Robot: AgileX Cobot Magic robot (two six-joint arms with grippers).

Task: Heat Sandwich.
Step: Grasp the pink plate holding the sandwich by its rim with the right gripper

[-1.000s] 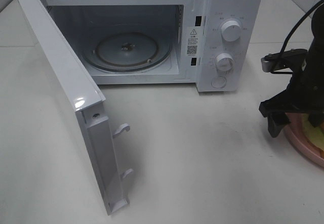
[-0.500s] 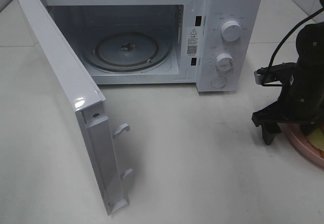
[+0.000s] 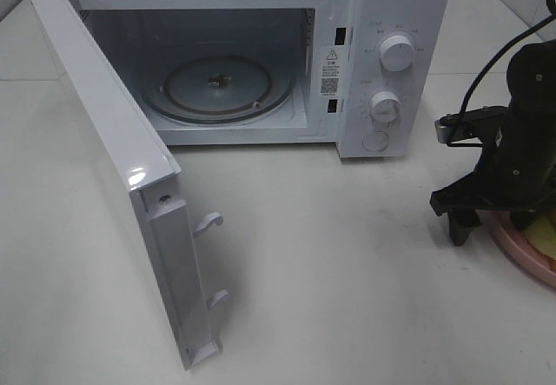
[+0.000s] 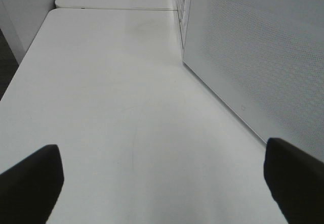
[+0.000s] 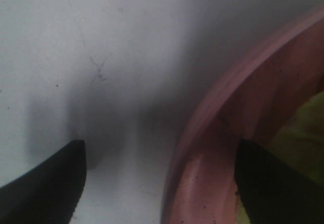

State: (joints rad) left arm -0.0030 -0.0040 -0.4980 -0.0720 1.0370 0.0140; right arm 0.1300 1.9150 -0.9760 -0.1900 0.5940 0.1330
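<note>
- Sandwich (image 3: pixel 547 238): only a pale yellow-green sliver shows, at the right edge of the high view. It lies on a round pink plate (image 3: pixel 519 251) on the table, well to the right of the microwave and outside it.
- In the right wrist view the same yellowish filling (image 5: pixel 305 127) sits inside the plate's raised pink rim (image 5: pixel 230 133).
- Right gripper (image 3: pixel 493 229), black with two fingers, points down at the near-left edge of the plate. Its jaws stand wide and unclenched, gripping nothing.
- One of its fingers (image 5: pixel 43 186) is over bare table outside the rim and the other is over the plate's inside, so the rim lies between them. I cannot tell whether either tip touches.
- Right arm: upright over the plate, with a black cable looping from it.
- Left gripper (image 4: pixel 162 188): seen only in its own wrist view, low over the table, jaws spread wide with nothing between.
- A white dotted panel (image 4: pixel 253 57) stands beside it.
- White microwave (image 3: pixel 395 3) stands at the back of the white table (image 3: pixel 347 272).
- Its door (image 3: pixel 109 142) is swung open to the left and its glass turntable (image 3: pixel 217 85) is bare.
- Two round white knobs (image 3: pixel 397 53) sit on its right-hand panel.
</note>
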